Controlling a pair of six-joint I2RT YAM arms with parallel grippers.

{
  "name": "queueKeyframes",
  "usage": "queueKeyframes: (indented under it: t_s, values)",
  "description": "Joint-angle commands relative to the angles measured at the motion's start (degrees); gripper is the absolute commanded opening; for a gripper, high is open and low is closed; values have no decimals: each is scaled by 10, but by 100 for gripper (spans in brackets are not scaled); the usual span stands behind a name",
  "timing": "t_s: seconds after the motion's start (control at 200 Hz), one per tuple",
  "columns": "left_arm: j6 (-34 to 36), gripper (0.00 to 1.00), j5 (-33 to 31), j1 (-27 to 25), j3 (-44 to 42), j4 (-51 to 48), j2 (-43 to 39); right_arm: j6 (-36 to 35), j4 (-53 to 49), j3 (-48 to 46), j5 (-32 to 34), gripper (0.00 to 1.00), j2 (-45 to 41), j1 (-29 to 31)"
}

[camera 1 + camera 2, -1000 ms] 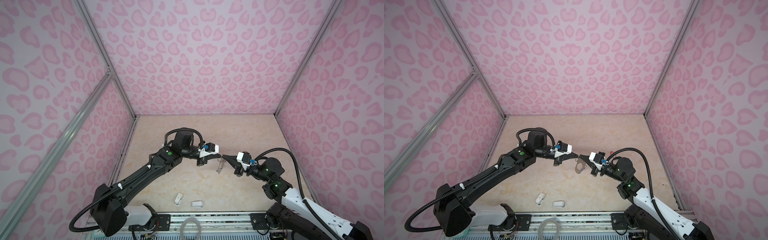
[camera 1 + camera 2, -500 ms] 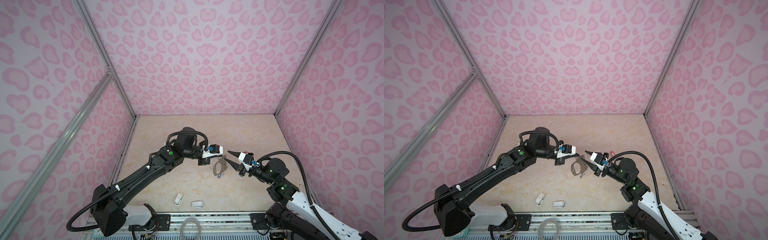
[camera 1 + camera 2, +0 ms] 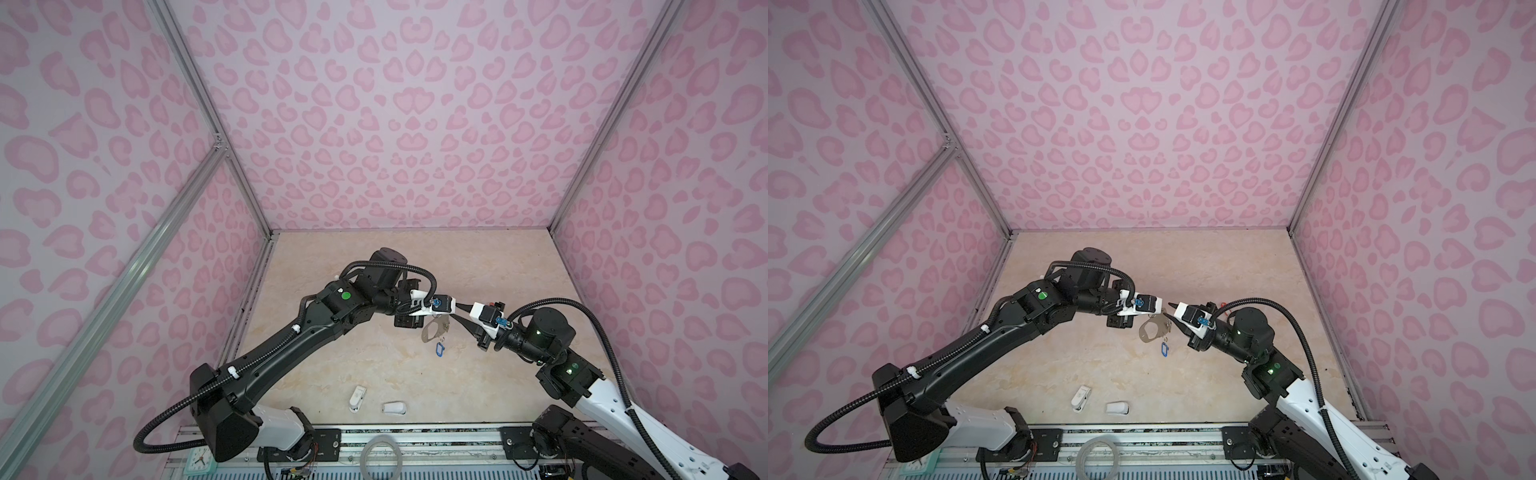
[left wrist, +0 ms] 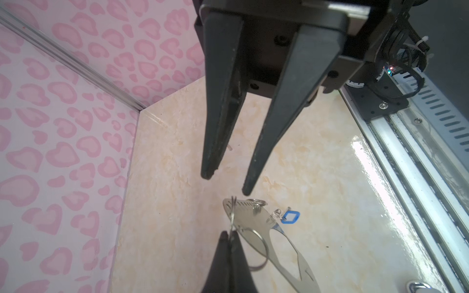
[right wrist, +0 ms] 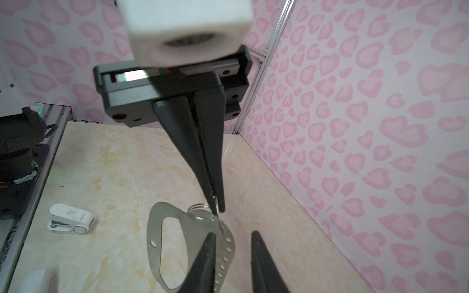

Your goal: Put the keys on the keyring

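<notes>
A second ago the right gripper (image 4: pixel 226 183) was closed at the ringed edge of the keyring (image 4: pixel 248 220). It then drew back and opened, and now sits just beside that edge again, fingers apart and empty. The left gripper (image 5: pixel 215 203) is clamped on one of the wire rings, holding the keyring up over the middle of the counter (image 3: pixel 374 270).

The blue key (image 4: pixel 290 218) hangs below the keyring with nothing gripping it, so it looks threaded on and that half of the task looks done.

What may be the red key (image 3: pixel 1222 304) lies on the counter just beyond the right arm, but it is too small to be sure.

Two white plastic pieces (image 3: pixel 358 397) lie near the front edge, and a pale hoop (image 3: pixel 380 457) rests on the front rail. Both are well apart from the work, and nothing stands in the way.
</notes>
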Motion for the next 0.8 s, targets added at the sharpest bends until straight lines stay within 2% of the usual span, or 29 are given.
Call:
queueKeyframes:
  t_s: [0.0, 0.13, 0.33, 0.54, 0.625, 0.72, 0.795]
  values:
    - [15, 3, -19, -5, 19, -27, 11, 5, 9, 3, -20, 23, 11, 1]
    - [25, 3, -30, -13, 30, -43, 19, 6, 26, -4, -13, 17, 16, 0]
    - [26, 3, -27, -15, 36, -42, 22, 5, 32, -7, -5, 1, 23, 0]
    - [21, 3, -7, -15, 36, -34, 21, 14, 41, -14, -2, 0, 28, 0]
    - [7, 18, -4, -11, 24, -15, 14, 30, 69, -28, -2, 0, 23, -2]
    - [-32, 27, 66, 25, -7, 26, -4, 56, 109, -46, -12, 0, 17, -8]
    - [-66, 28, 136, 59, -45, 75, -21, 70, 136, -57, -26, 0, 14, -12]
